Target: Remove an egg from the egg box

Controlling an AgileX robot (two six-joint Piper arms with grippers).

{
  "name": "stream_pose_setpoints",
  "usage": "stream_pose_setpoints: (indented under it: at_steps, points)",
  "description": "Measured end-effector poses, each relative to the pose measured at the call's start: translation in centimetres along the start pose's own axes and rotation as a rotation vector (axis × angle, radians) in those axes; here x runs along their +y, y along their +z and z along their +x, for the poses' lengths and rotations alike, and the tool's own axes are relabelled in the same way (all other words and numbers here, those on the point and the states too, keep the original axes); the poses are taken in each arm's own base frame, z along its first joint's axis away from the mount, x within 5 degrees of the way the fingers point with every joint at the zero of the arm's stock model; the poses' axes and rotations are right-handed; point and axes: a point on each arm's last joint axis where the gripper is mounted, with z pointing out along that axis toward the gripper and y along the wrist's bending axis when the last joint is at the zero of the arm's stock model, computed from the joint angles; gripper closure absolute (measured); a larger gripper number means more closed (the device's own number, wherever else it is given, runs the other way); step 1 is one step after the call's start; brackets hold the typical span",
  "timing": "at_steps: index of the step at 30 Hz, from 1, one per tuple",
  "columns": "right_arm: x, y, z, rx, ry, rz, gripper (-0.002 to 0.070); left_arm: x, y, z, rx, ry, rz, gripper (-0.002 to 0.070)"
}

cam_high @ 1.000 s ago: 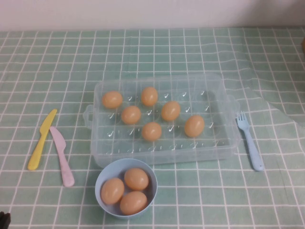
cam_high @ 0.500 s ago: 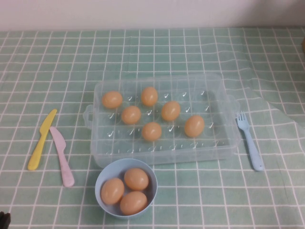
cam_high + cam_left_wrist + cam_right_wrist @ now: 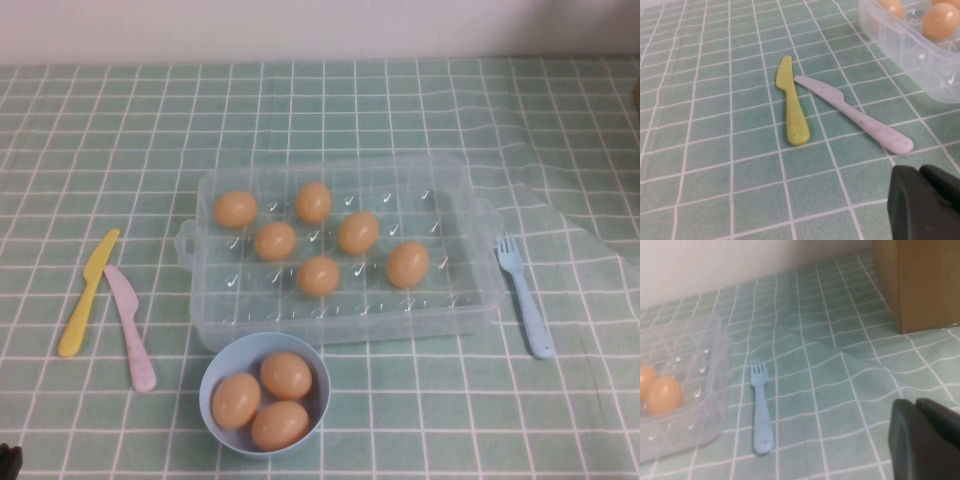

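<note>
The egg box (image 3: 340,250) sits in the middle of the counter (image 3: 100,130), which is covered in a green checked cloth; six eggs lie in its dimpled floor, toward its left and middle, and the egg (image 3: 407,264) farthest right rests alone near the box's centre-right; the right-hand cells hold nothing. Just in front of the box stands a round light-blue bowl (image 3: 264,393) with three more eggs inside, touching one another. Left of the box lie a yellow knife (image 3: 88,292) and a pink knife (image 3: 129,326), side by side, tips close together; right of the box lies a blue fork (image 3: 525,296), tines pointing away from the robot. The left hand (image 3: 925,202) hangs low over the counter near the two knives, well apart from the box; the right hand (image 3: 927,440) hangs over the cloth beside the fork, near a brown wooden block (image 3: 920,282); both hands are closed and empty.
</note>
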Motion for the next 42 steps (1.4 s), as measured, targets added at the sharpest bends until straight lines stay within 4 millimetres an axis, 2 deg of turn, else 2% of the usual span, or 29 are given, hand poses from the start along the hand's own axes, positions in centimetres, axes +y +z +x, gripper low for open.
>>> stream_pose_setpoints:
  at_steps: [8, 12, 17, 21, 24, 30, 36, 42]
  points:
    - [0.5, -0.1, -1.4, -0.143, 0.242, -0.069, 0.0694, 0.0, 0.0, 0.0, 0.000, 0.000, 0.000, 0.0679]
    - [0.4, -0.2, -1.7, -0.184, 0.275, -0.075, 0.0694, 0.0, 0.0, 0.0, 0.000, 0.000, 0.000, 0.0679]
    - [0.5, -0.1, -1.5, -0.151, 0.326, -0.085, 0.0694, 0.0, 0.0, 0.0, 0.000, 0.000, 0.000, 0.0679]
    - [1.4, -0.4, -1.8, -0.020, 0.385, -0.120, 0.0694, 0.0, 0.0, 0.0, 0.000, 0.000, 0.000, 0.0679]
    - [2.8, -0.6, -3.9, 0.117, 0.376, -0.141, 0.0694, 0.0, 0.0, 0.0, 0.000, 0.000, 0.000, 0.0679]
    - [5.5, -0.4, -8.1, 0.466, 0.217, -0.183, 0.0694, 0.0, 0.0, 0.0, 0.000, 0.000, 0.000, 0.0679]
    - [6.4, 2.0, -11.2, 0.711, 0.069, -0.172, 0.0694, 0.0, 0.0, 0.0, 0.000, 0.000, 0.000, 0.0679]
    - [6.4, 5.5, -12.0, 0.895, 0.014, -0.148, 0.0694, 0.0, 0.0, 0.0, 0.000, 0.000, 0.000, 0.0679]
